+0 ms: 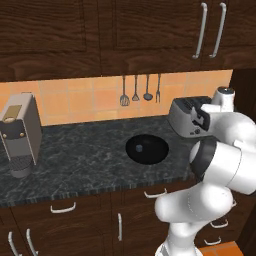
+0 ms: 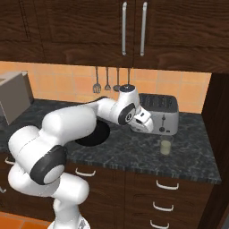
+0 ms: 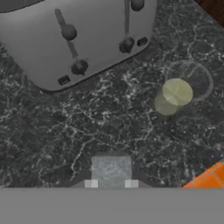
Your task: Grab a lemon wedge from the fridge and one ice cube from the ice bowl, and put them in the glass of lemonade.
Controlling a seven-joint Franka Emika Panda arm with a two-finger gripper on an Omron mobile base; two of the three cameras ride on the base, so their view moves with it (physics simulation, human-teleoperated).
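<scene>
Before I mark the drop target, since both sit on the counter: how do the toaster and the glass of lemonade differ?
The toaster is silver, opaque and boxy; the glass of lemonade is clear, round and holds pale yellow-green liquid. The toaster stands taller and wider than the glass. Both stand upright on the dark counter.

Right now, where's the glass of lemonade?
The glass of lemonade stands on the dark counter just in front of the toaster, near its right end in the right base view.
</scene>
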